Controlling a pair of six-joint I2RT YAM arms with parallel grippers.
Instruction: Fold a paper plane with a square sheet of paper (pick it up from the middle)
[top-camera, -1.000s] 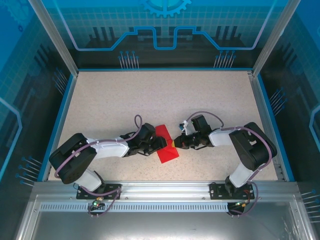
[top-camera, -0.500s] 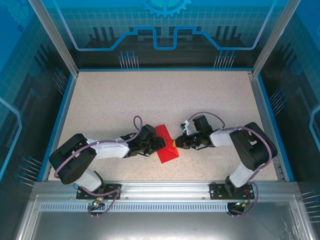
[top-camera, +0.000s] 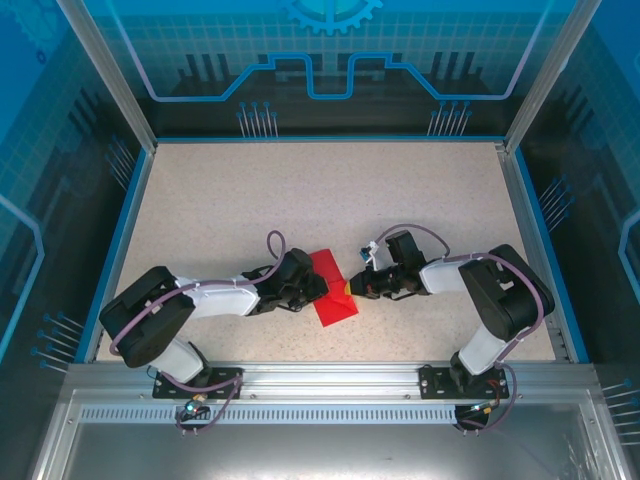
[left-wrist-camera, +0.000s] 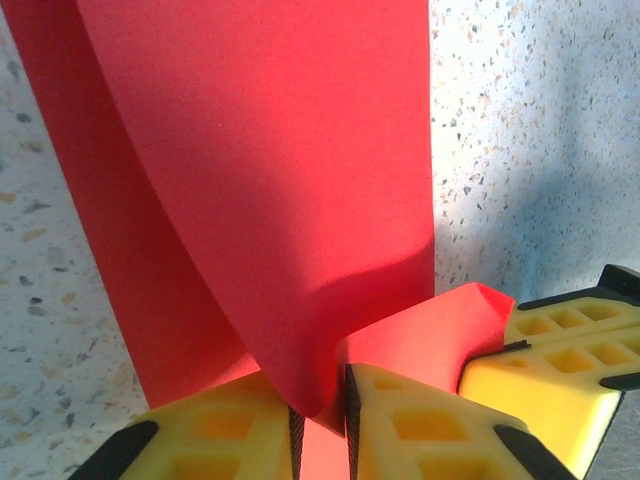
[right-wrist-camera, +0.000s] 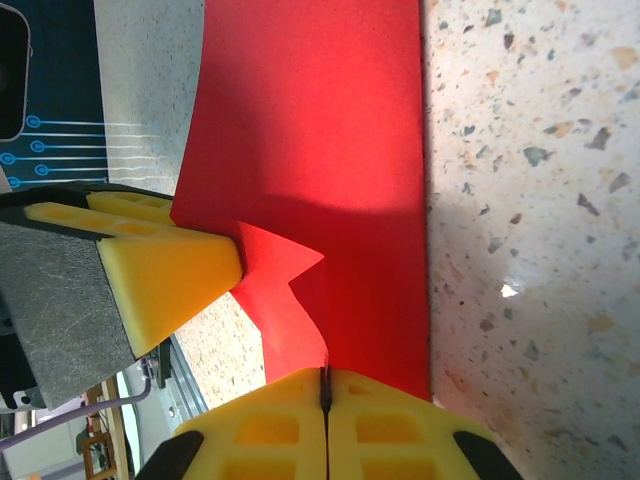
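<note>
Speckled table (top-camera: 250, 190) carries the red square sheet of paper (top-camera: 335, 305), partly folded, long axis running far to near. We judge both arms equally near it. The left gripper (top-camera: 320, 288) is at its left edge, jaws narrow, closing on a raised fold. The right gripper (top-camera: 348, 289) is at its right edge, clamped on a corner flap.

Far table (top-camera: 330, 190) free; left end effector (top-camera: 320, 287), right end effector (top-camera: 351, 288) crowd square sheet of paper (top-camera: 336, 306).
</note>
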